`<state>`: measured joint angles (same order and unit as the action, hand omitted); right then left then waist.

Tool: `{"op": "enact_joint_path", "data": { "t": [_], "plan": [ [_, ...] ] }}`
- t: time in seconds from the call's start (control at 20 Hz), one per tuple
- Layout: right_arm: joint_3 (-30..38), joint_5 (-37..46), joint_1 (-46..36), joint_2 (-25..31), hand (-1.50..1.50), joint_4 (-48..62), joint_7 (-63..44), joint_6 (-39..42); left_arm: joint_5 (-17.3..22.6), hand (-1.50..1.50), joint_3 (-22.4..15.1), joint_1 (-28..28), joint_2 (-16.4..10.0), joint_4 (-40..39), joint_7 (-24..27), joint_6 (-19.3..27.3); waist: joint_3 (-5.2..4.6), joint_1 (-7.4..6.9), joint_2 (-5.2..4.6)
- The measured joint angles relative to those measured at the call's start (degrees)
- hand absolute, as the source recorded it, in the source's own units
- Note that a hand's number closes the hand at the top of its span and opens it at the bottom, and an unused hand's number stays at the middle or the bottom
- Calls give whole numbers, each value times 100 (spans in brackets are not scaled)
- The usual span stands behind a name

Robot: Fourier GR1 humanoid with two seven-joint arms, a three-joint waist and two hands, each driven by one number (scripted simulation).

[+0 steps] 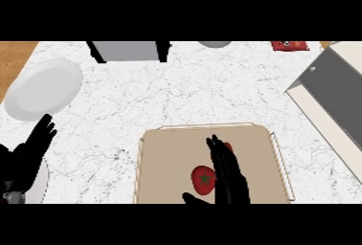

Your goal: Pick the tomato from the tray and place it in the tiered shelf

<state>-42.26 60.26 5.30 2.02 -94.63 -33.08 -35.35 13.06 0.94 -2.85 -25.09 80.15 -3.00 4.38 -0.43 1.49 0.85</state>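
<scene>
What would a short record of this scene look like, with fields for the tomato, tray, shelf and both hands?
tomato: red, lying on the tray, not lifted
tray: tan, at the counter's near edge
right hand: open, fingers straight, over the tray beside the tomato; contact unclear
left hand: open, resting at lower left
shelf: probably the grey, black-framed unit at the far edge
plate: white, far left

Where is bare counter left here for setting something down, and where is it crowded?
Bare marble spans the middle, bordered by the white plate, the black-framed grey unit, the far rim of the tray and the angled grey unit at right. Another strip lies between left hand and tray. Crowded: the tray, with tomato beside right hand.
</scene>
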Motion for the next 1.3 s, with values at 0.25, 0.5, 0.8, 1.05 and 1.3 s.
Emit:
{"op": "enact_joint_path", "data": {
  "t": [0.25,0.5,0.8,1.05,1.3],
  "plan": [
    [-310,945,20,-101,-150,-238,-1244,1766,-24,0,-25,54,34,71,-30,21,-1,-42,-27],
    [-623,1169,-230,-154,-150,-610,-2293,3754,-2,0,-41,18,44,120,-23,-65,13,-142,-57],
    [-802,906,-775,-61,-150,-759,-2834,4948,-2,0,-2,94,41,154,-146,-122,30,-185,-78],
    [-651,578,-1128,-86,-150,-679,-2893,5260,-122,0,6,321,130,-23,-197,-75,36,-169,-88],
    [-479,622,-1057,-90,-150,-456,-2756,5416,-148,0,102,302,169,-88,-85,-164,40,-159,-85]
  ]
}}
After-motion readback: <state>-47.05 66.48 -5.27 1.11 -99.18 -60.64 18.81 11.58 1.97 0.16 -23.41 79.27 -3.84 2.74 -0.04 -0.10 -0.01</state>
